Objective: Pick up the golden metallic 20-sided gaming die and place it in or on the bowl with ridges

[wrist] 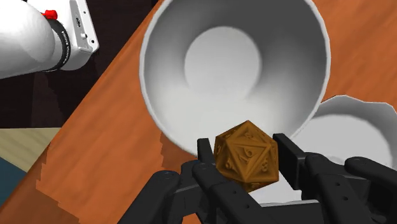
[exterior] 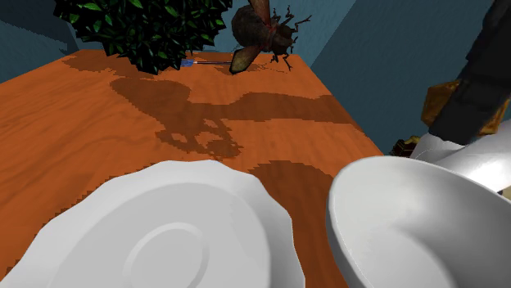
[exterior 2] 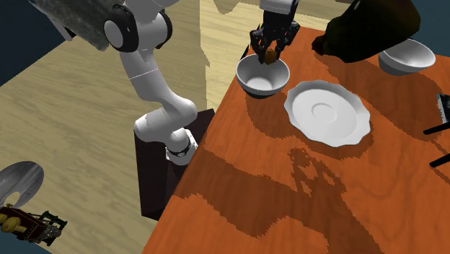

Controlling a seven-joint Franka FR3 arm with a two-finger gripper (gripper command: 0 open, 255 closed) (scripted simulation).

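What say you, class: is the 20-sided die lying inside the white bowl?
No, the fingers clasp the brown 20-sided die, with the white bowl beyond it.

Wood-grain table [exterior: 82,114], smooth white bowl [wrist: 167,83], matt bronze-brown engraved die [wrist: 247,156], matt black fingers [wrist: 289,160].

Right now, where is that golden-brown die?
The die, clasped between the black jaws, hangs just over the white bowl at the second exterior view's top, left of the scalloped plate.
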